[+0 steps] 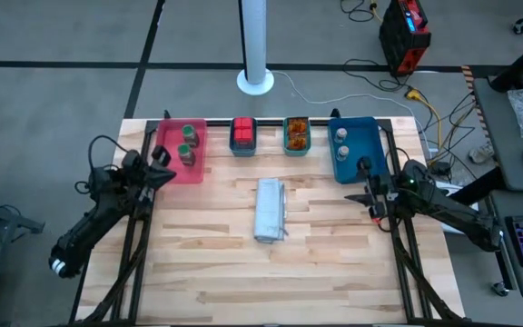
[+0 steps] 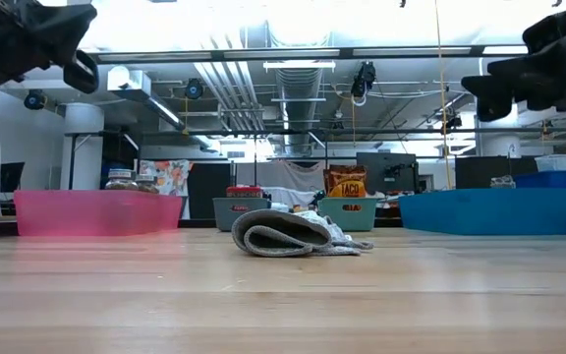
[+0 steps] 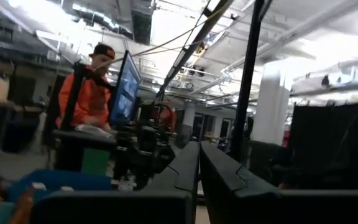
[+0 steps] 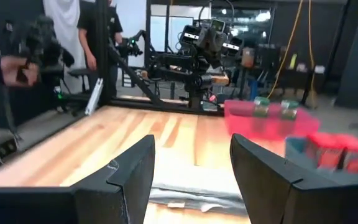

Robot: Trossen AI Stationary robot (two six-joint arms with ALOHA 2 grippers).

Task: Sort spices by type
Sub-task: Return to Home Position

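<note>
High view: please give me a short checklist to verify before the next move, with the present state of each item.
1. Green-lidded jars all inside the pink tray: ok.
2. Pale-lidded jars inside the blue tray: ok.
3. Red boxes and orange packets kept apart: ok.
4. Right gripper, fingers open with nothing between them: ok.
5. Left gripper, fingers together and holding nothing: ok.
6. No spice hidden under the folded bundle: cannot tell.

The high view looks down on the table (image 1: pixel 243 272) at a slant. The low view faces level across it; both show the folded bundle (image 1: pixel 271 211)
</note>
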